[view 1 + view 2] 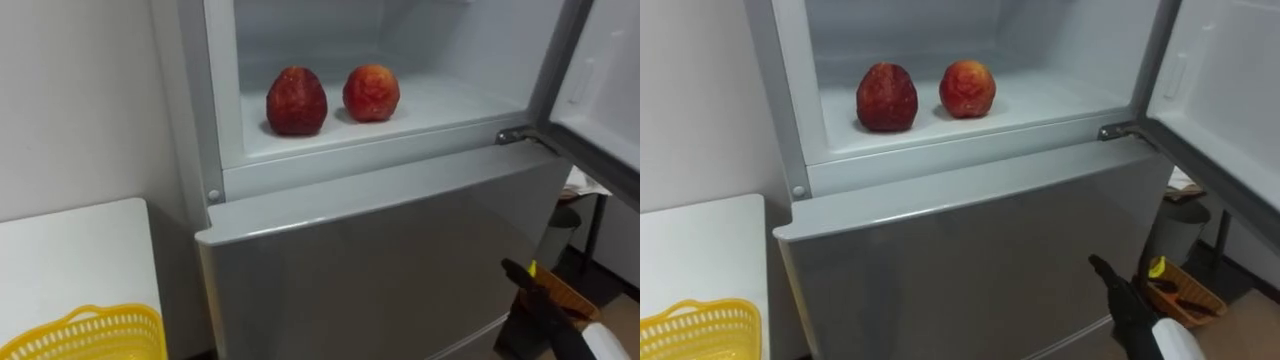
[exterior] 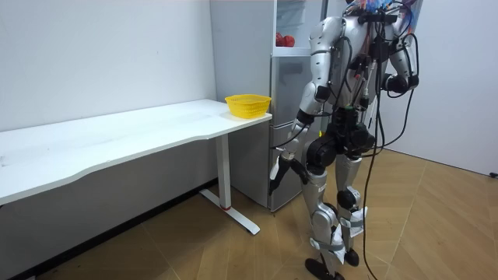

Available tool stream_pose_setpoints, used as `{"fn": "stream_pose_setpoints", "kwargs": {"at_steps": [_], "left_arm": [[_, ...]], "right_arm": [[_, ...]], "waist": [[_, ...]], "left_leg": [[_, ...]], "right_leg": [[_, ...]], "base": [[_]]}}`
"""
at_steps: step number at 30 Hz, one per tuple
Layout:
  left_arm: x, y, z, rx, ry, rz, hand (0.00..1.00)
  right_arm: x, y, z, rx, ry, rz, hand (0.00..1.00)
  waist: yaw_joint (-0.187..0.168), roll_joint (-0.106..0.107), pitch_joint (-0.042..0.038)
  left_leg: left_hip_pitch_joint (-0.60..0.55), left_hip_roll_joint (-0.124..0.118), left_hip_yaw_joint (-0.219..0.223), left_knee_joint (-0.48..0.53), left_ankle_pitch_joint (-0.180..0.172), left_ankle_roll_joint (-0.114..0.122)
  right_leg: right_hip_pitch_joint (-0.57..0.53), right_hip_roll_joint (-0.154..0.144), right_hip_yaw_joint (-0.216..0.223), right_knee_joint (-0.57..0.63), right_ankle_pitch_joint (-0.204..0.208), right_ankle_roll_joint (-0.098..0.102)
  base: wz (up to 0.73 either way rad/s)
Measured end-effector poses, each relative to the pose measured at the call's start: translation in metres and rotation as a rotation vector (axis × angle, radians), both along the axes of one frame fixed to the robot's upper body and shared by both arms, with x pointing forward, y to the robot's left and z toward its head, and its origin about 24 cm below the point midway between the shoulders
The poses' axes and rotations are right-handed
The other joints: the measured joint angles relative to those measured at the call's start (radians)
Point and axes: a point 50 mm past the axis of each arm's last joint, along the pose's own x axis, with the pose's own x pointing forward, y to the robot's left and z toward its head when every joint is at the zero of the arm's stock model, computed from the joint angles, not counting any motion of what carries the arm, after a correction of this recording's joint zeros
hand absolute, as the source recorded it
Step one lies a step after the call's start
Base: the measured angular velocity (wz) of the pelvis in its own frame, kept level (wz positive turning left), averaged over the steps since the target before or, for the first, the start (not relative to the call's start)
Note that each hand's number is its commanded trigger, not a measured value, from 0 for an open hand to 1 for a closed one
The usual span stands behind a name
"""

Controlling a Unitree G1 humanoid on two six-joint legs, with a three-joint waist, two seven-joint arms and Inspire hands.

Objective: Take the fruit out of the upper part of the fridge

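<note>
The upper fridge door [image 1: 600,90] is swung out to my right, so the compartment is wide open. 2 red fruits sit on the shelf [image 1: 450,100] near its front edge, close together but not touching: darker fruit [image 1: 296,101] on the left, paler fruit [image 1: 371,92] on the right. Neither is picked yet.

The right hand [image 1: 1123,298] is low in front of the closed lower door [image 1: 380,260], well below the shelf, fingers straight, gripping nothing. I read this as pre-reach: open so it can wrap a fruit once raised. In the room view the left hand [image 2: 282,166] hangs by the lower door, fingers loose and empty. Idle.

The robot stands right at the fridge, by the table end.

A yellow basket [image 1: 90,335] sits on the corner of the white table [image 1: 70,250], just beside the fridge. My guess is that's the drop spot, parked there to keep the carry short.

Next move, as I judge it: right hand up and in over the shelf lip, taking the paler fruit since it's on that hand's side. Risks: a round fruit may roll back if fingertips nudge it instead of cupping it, and the door edge is near the arm's path.
</note>
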Motion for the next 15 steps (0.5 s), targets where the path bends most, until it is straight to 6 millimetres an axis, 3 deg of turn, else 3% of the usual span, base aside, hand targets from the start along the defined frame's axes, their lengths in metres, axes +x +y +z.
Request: {"fn": "stream_pose_setpoints", "kwargs": {"at_steps": [5, 11, 15], "left_arm": [[0.006, -0.001, -0.003, -0.011, 0.017, -0.025, 0.00], [0.007, 0.001, -0.002, -0.013, 0.016, -0.045, 0.00], [0.003, 0.003, -0.003, -0.022, 0.024, -0.013, 0.00]], "right_arm": [[0.010, 0.007, 0.023, -0.007, -0.156, 0.028, 0.00], [0.015, 0.011, 0.057, -0.004, -0.366, 0.022, 0.00], [0.016, 0.011, 0.071, -0.023, -0.487, 0.017, 0.00]], "waist": [[-0.002, 0.015, 0.0045], [-0.006, -0.003, 0.0018], [0.007, -0.020, 0.0043]], "left_leg": [[-0.008, 0.002, 0.009, -0.019, -0.002, -0.002], [-0.021, 0.006, 0.009, -0.013, -0.001, -0.004], [-0.020, 0.007, -0.005, -0.003, 0.001, -0.006]], "right_leg": [[-0.041, 0.012, 0.005, 0.043, 0.001, -0.001], [-0.049, 0.014, 0.001, 0.043, 0.005, -0.006], [-0.039, 0.014, 0.000, 0.034, 0.007, -0.008]], "base": [[-0.07], [0.00], [0.05]]}}
